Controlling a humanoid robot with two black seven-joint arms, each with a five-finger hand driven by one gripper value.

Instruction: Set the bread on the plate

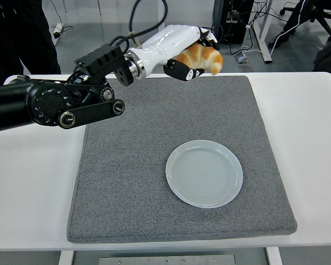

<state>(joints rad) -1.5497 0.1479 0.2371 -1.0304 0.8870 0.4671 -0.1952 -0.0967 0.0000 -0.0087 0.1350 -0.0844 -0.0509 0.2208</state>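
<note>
My left hand (194, 55) is shut on a golden-brown bread roll (204, 57) and holds it in the air above the far edge of the grey mat (127, 165). The arm reaches in from the left across the mat's far left part. A round pale blue plate (204, 173) lies empty on the mat, right of centre and toward the near side, well below and in front of the bread. The right arm is out of view.
The grey mat covers the middle of the white table (38, 187). Beyond the table's far edge are cables (193, 41) on the floor, table legs and a dark computer case (231, 19).
</note>
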